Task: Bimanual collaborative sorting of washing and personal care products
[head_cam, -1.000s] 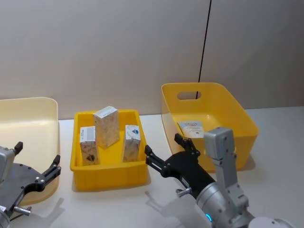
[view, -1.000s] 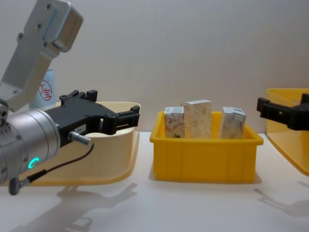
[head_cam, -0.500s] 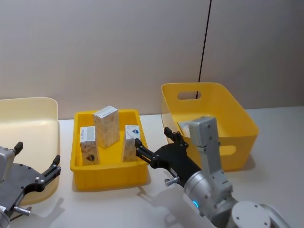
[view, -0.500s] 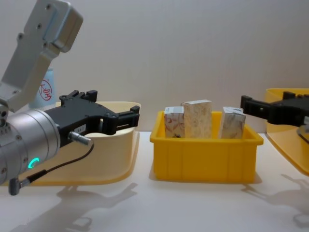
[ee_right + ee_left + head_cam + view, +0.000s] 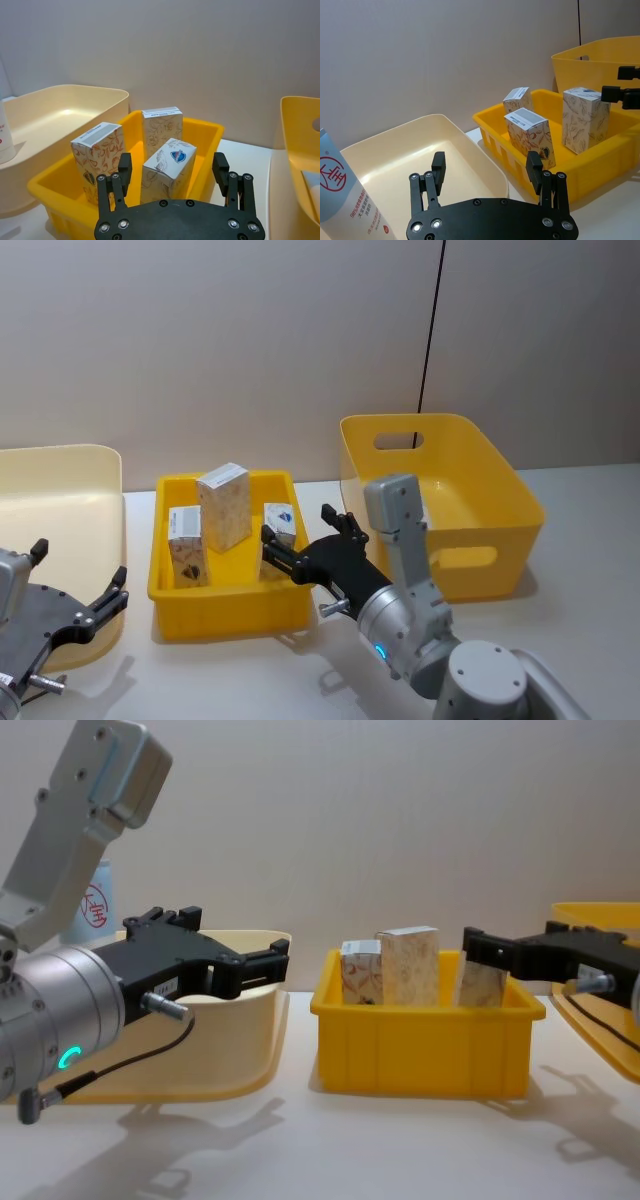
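Three small white cartons with orange-brown patterns stand in the small yellow bin (image 5: 230,606). They are the left carton (image 5: 187,546), the tall middle carton (image 5: 224,506) and the right carton (image 5: 278,536), which bears a blue logo (image 5: 167,167). My right gripper (image 5: 298,527) is open at that bin's right end, with a finger on each side of the right carton (image 5: 476,986) and no contact that I can see. A pale-blue tube with a red circled mark (image 5: 340,195) stands in the cream bin (image 5: 395,165). My left gripper (image 5: 486,161) hovers open in front of it, holding nothing.
A deep yellow bin with a handle slot (image 5: 490,500) stands right of the small bin, and a pale flat item (image 5: 312,187) lies inside it. The cream bin (image 5: 60,490) fills the left side. Bare table runs along the front. A wall is close behind.
My right gripper has swung left from in front of the deep bin to the small bin, and its fingers now flank the right carton. The left arm has not moved.
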You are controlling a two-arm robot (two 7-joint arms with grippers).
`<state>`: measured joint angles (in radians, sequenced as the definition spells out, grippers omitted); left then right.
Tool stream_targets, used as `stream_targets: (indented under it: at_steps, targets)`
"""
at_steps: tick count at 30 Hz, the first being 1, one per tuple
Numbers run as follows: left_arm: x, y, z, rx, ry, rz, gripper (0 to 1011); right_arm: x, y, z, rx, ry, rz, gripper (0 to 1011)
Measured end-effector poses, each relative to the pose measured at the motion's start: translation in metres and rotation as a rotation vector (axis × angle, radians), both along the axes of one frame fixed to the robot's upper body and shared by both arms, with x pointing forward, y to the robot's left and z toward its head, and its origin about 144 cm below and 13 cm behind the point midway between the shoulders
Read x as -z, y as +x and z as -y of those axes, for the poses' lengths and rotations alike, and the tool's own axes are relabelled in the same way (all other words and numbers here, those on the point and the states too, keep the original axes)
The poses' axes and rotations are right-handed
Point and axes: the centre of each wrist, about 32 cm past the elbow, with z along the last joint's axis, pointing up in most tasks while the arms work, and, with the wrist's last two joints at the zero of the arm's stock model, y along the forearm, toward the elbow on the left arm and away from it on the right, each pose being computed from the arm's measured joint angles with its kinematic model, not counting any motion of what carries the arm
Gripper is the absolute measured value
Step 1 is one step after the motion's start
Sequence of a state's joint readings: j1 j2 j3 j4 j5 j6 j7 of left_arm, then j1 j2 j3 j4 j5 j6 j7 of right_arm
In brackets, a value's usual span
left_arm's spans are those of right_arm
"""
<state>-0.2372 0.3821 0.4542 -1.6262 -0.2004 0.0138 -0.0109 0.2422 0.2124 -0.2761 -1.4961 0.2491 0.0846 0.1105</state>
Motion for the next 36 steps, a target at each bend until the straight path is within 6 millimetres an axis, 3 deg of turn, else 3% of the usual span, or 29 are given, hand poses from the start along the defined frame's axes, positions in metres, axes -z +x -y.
stream_targets:
  at_steps: [14, 36]
  targets:
    - [0.000, 0.000, 0.000, 0.000, 0.000, 0.000, 1003, 0.003, 0.020, -0.015, -0.017, -0.017, -0.017, 1001]
    - [0.000, 0.000, 0.000, 0.000, 0.000, 0.000, 1003, 0.010, 0.024, -0.029, 0.058, -0.037, -0.041, 1001]
